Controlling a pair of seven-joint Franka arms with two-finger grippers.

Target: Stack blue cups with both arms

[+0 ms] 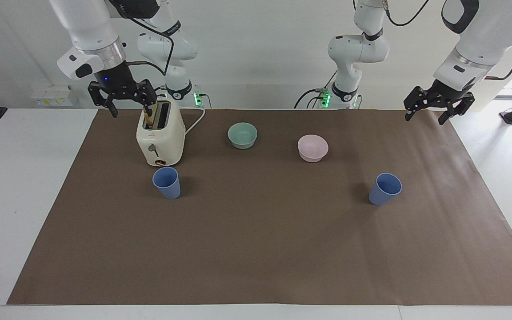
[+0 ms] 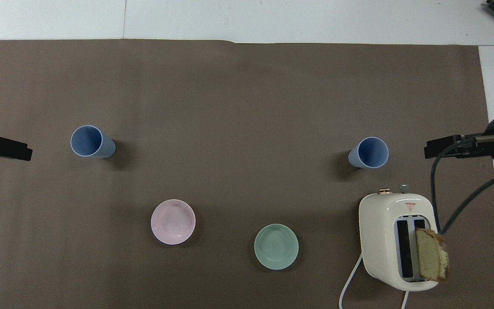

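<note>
Two blue cups stand upright on the brown mat, far apart. One cup is toward the right arm's end, just farther from the robots than the toaster. The other cup is toward the left arm's end. My right gripper hangs open and empty in the air over the mat's edge beside the toaster, apart from its cup. My left gripper hangs open and empty over the mat's edge at the left arm's end, apart from the other cup.
A cream toaster holds a bread slice; its cord trails toward the robots. A teal-green bowl and a pink bowl sit between the cups, nearer to the robots.
</note>
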